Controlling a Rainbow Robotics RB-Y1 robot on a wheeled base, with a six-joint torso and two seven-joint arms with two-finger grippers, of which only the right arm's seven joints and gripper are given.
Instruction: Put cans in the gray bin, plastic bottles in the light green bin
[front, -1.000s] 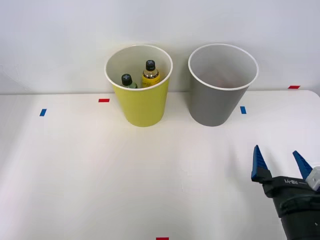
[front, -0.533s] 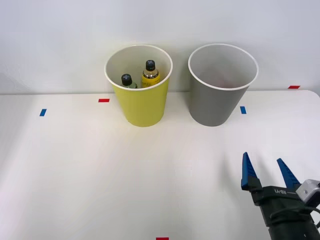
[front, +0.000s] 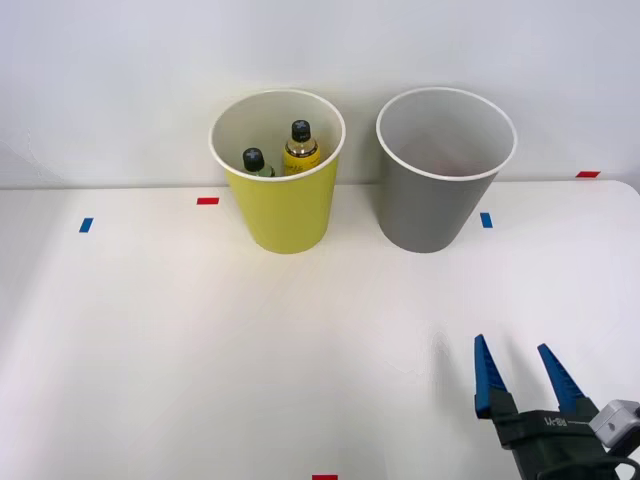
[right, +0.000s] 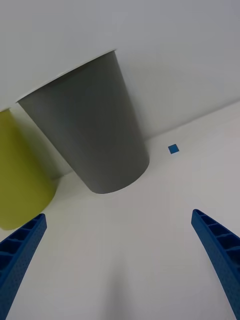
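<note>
With our right gripper (front: 522, 372) low at the near right of the table (front: 150, 330), spread and empty, we list both bottles (front: 300, 145) upright in the green bin (front: 285, 215), the gray bin (front: 430, 210) ahead, slightly left, can unseen.

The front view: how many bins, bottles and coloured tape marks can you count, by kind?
Tall round bins: 2, yellow-green bin and gray bin.
Black-capped plastic bottles: 2, yellow one and greenish one, both inside the yellow-green bin.
Red tape marks: 3.
Blue tape marks: 2.
Total: 9.
</note>
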